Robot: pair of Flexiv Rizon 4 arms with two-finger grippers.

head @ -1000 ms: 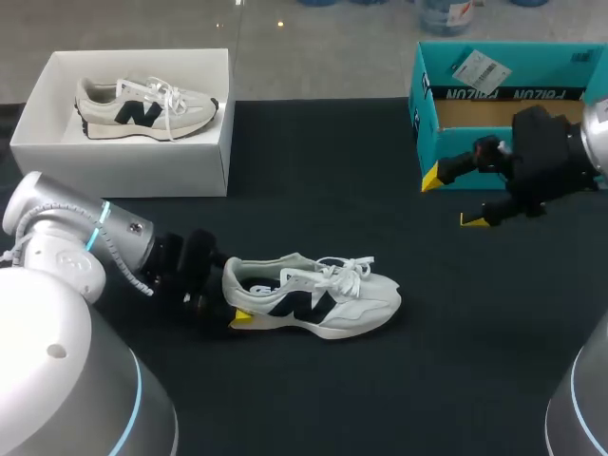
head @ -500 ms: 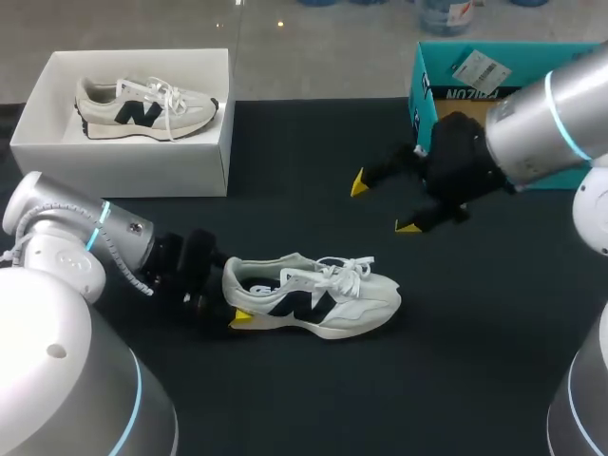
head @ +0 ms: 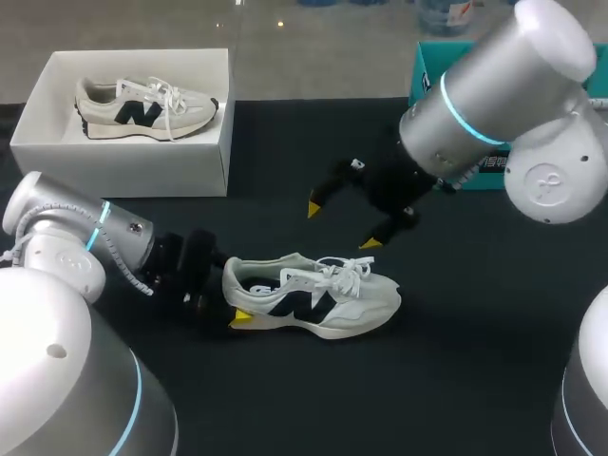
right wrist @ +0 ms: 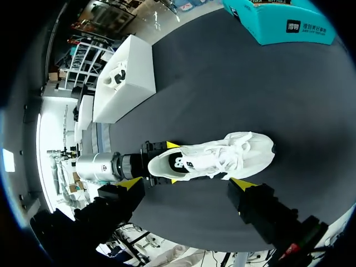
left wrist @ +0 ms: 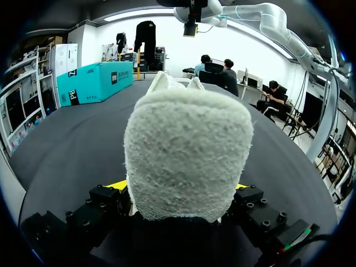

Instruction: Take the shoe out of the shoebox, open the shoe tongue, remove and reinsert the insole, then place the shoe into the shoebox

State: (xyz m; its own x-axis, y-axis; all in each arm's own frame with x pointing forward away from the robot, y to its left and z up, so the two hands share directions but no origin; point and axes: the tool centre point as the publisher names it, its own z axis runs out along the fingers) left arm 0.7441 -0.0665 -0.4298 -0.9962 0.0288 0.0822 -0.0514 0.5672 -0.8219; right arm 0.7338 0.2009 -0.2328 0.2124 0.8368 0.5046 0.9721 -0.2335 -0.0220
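Shoe [head: 313, 294]: fuzzy rounded heel seemingly pinched in left jaws; right jaws spread.

The sneaker [head: 313, 299] is creamy white, with white laces and a black mark on its side. The second sneaker [head: 142, 106] has the same colours. Its box [head: 123, 171] is white. The shoebox [right wrist: 261, 25] is teal. The table [head: 285, 399] is black. The right gripper [head: 341, 226] is black with yellow tips. The right arm [head: 494, 85] is silver with a thin blue ring.
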